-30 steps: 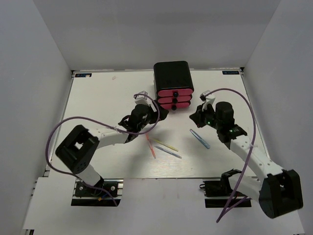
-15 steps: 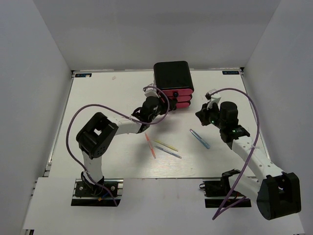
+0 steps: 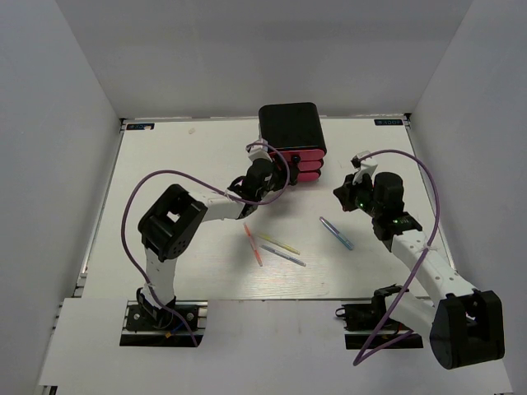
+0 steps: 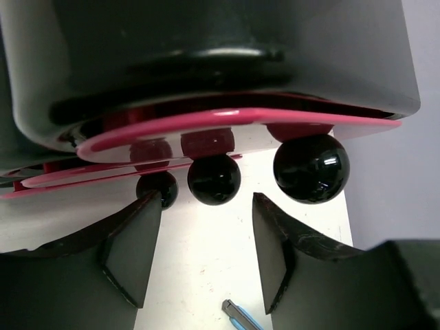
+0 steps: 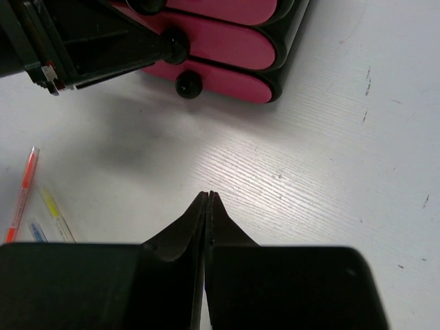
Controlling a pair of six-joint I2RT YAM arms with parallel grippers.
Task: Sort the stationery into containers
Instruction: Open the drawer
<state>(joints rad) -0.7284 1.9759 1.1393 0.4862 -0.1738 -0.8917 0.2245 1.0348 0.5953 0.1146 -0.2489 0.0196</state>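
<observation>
Pink drawers [image 3: 300,164] sit stacked in a black box [image 3: 290,127] at the far middle of the surface [image 3: 165,164]. The left pincer [image 4: 203,254] gapes open just short of the middle knob [image 4: 214,179]. Four pens [image 3: 280,246] lie loose nearer the arms. The right pincer [image 5: 208,197] is closed on nothing

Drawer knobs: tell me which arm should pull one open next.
Left. The left gripper is open, with the middle knob just ahead of its gap. The right gripper is shut, off to the side of the drawers.
</observation>
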